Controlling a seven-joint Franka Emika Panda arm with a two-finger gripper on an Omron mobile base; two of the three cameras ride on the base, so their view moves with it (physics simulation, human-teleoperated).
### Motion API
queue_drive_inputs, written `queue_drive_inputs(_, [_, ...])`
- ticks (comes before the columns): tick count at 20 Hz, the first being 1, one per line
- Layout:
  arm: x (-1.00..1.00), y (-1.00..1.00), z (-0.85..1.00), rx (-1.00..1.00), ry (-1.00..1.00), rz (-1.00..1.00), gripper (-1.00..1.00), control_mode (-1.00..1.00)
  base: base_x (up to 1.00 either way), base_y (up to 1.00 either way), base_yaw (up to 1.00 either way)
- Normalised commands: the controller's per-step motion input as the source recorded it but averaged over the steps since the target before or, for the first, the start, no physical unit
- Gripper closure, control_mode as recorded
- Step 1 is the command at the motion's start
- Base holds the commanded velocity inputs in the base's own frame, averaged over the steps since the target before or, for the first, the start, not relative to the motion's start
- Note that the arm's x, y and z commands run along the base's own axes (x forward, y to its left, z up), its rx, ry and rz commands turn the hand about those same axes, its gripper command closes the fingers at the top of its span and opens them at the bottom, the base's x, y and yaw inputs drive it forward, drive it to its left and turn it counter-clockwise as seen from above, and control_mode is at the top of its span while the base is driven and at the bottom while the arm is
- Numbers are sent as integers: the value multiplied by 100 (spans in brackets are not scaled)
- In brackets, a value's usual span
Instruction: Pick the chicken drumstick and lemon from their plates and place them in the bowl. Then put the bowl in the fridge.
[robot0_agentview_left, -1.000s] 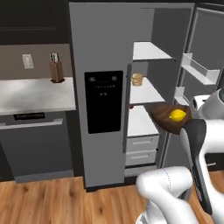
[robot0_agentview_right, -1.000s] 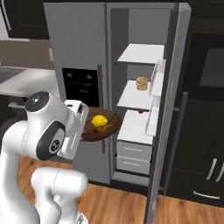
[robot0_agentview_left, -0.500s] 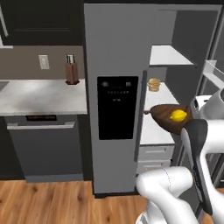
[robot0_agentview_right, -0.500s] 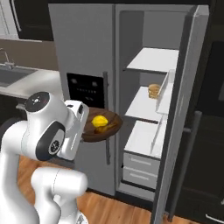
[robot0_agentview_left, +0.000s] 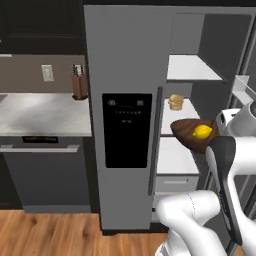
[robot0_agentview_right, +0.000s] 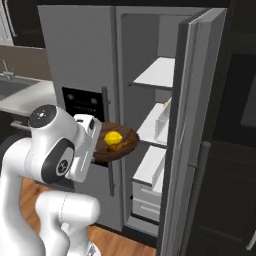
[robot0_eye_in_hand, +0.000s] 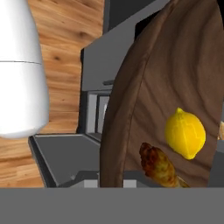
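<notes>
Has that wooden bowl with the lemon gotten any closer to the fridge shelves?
Yes. The bowl now overlaps the open fridge's shelf area, nearer the burger.

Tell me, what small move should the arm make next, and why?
Probably carry the bowl forward onto the fridge shelf. It already holds the lemon and drumstick, the gripper is shut on it, and the door stands open.

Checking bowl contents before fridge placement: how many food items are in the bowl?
2: the lemon and the chicken drumstick lie beside each other in the bowl. Part of the bowl is out of frame, so more could be hidden.
</notes>
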Motion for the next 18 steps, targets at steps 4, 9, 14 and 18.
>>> queue_drive_inputs(4, [0,0,0,0,0,0,100,100,39,-34,0])
queue_drive_inputs(9, [0,0,0,0,0,0,100,100,43,-15,-12])
queue_drive_inputs(14, [0,0,0,0,0,0,100,100,34,-8,-27])
queue_drive_inputs(18, [0,0,0,0,0,0,100,100,23,-1,-18])
